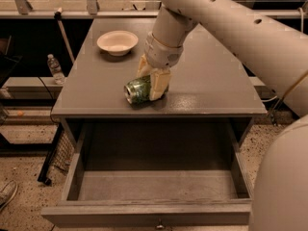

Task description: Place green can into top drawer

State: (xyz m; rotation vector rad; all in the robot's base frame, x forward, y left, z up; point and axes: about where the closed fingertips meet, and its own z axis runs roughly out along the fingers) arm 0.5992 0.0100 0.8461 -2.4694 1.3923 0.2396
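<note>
Currently your claw (pixel 151 82) is closed around the green can (pixel 136 91), which lies on its side on the tabletop (pixel 211 81) near the front edge, directly above the pulled-out top drawer (pixel 144 213).

Grey table (pixel 207 81): flat top, centre of view. Cream round bowl (pixel 117 42): upright on rear left of top, well apart from gripper (pixel 150 88) at middle of top near front edge. Clear plastic water bottle (pixel 56 69): upright, left of table, below top level. Dark rod (pixel 65 37): leaning beside left table edge. Wire mesh panel (pixel 58 153): under table, left side. Speckled floor (pixel 24 186). Shoe tip (pixel 6 195): bottom left corner. Cable (pixel 284 93): right of table.
</note>
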